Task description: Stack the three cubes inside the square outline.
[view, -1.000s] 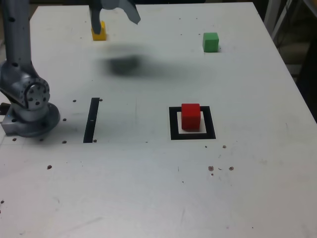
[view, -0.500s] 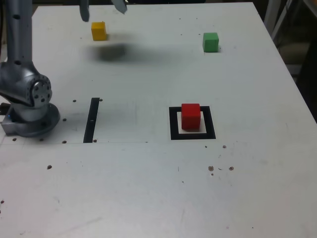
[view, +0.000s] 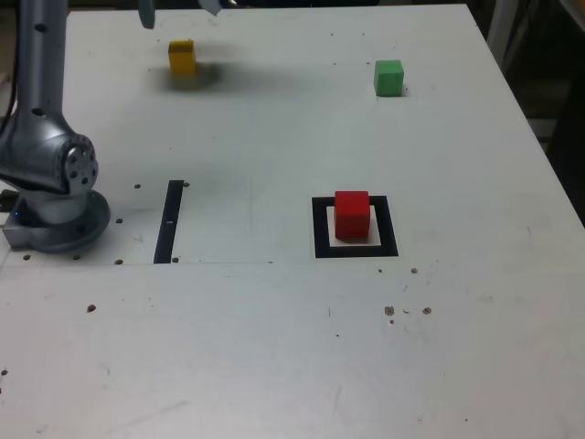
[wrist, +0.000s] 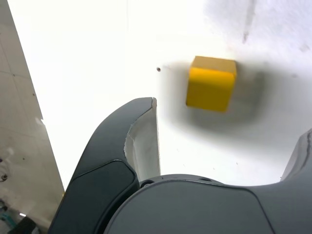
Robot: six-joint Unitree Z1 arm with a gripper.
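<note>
With the end effector (wrist: pixel 229 141) spread wide above the yellow cube (wrist: pixel 211 83) near the table's (view: pixel 274 347) far edge, we judged centring before descending essential.

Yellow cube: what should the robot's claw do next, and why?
Probably lower straight down around the yellow cube. The gripper hangs open above it, holding nothing, and the cube sits on the table between the fingers in the wrist view. The red cube already sits in the square outline, waiting.
</note>
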